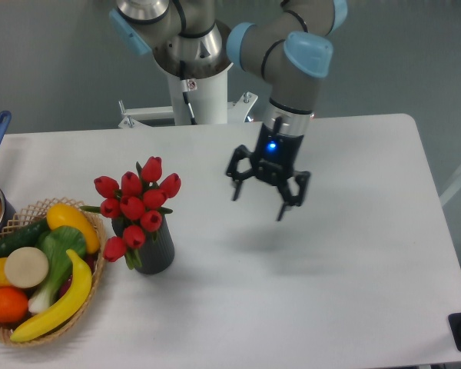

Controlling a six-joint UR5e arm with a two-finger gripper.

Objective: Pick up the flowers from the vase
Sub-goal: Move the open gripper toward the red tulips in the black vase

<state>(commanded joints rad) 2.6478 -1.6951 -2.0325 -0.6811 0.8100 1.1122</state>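
Pincer (pixel 266 193) hung wide open and empty at three o'clock of the flowers (pixel 136 201); we judged approach underway, with descent over the vase (pixel 155 250) next.
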